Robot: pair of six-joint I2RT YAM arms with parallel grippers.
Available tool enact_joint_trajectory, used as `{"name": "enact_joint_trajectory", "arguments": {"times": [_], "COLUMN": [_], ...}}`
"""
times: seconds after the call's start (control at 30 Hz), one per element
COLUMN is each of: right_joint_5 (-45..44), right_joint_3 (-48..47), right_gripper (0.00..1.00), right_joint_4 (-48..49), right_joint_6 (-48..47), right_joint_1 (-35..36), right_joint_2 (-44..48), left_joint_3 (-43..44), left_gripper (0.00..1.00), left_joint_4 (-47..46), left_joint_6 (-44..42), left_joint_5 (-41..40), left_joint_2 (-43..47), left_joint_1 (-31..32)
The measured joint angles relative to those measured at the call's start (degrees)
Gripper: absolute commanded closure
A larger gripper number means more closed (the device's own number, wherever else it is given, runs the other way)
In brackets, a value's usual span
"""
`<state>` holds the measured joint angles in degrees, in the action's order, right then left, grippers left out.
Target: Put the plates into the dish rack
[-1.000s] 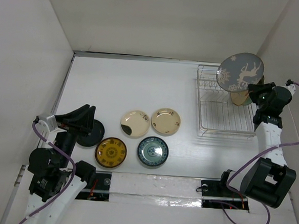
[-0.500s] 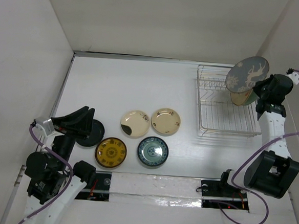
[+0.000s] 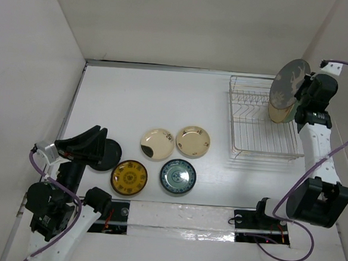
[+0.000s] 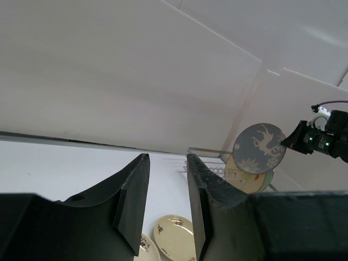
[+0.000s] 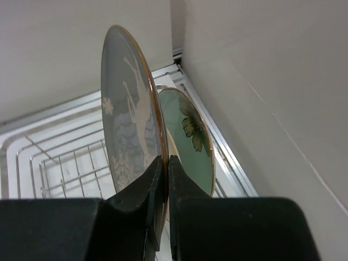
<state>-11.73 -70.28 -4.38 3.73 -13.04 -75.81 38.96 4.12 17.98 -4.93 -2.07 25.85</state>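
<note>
Over the far right end of the dish rack [image 3: 253, 145], the right gripper [image 5: 163, 160] has its jaws clamped on the rim of the grey deer plate [image 5: 128, 103], upright beside a green plate [image 5: 193, 136]; likely stiff, slick, brittle, so a firm rim hold suits. The left gripper [image 4: 166, 163] has its jaws apart

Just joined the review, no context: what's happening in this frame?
The right gripper is shut on the rim of a round grey ceramic plate with a white deer, holding it on edge over the far right end of the silver wire dish rack, beside a pale green plate standing there. The left gripper is open and empty, near a black plate. A yellow patterned plate, a blue-green patterned plate and two cream plates lie flat on the white table, not yet loaded.
</note>
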Motion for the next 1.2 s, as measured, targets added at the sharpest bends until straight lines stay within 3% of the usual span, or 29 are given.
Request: {"name": "enact_joint_trajectory", "arguments": {"times": [0.37,0.77,1.2], "right_joint_5": [-7.78,-15.98,-17.46], "right_joint_3": [-6.16,-9.01,-7.06], "right_gripper": [1.0,1.0,1.0], "right_joint_4": [-3.37,-1.2,1.53], "right_joint_6": [-16.59,-28.24,-32.02], "right_joint_1": [7.15,11.72,15.06], "right_joint_2": [-3.08,-9.2,-13.68], "left_joint_3": [0.0,0.0,0.0], "left_gripper": [0.69,0.69,0.69], "left_joint_4": [0.0,0.0,0.02], "left_joint_6": [0.11,0.13,0.13], "left_joint_5": [-0.02,-0.04,-0.11], "left_joint_2": [0.17,0.44,0.46], "left_joint_1": [0.0,0.0,0.46]}}
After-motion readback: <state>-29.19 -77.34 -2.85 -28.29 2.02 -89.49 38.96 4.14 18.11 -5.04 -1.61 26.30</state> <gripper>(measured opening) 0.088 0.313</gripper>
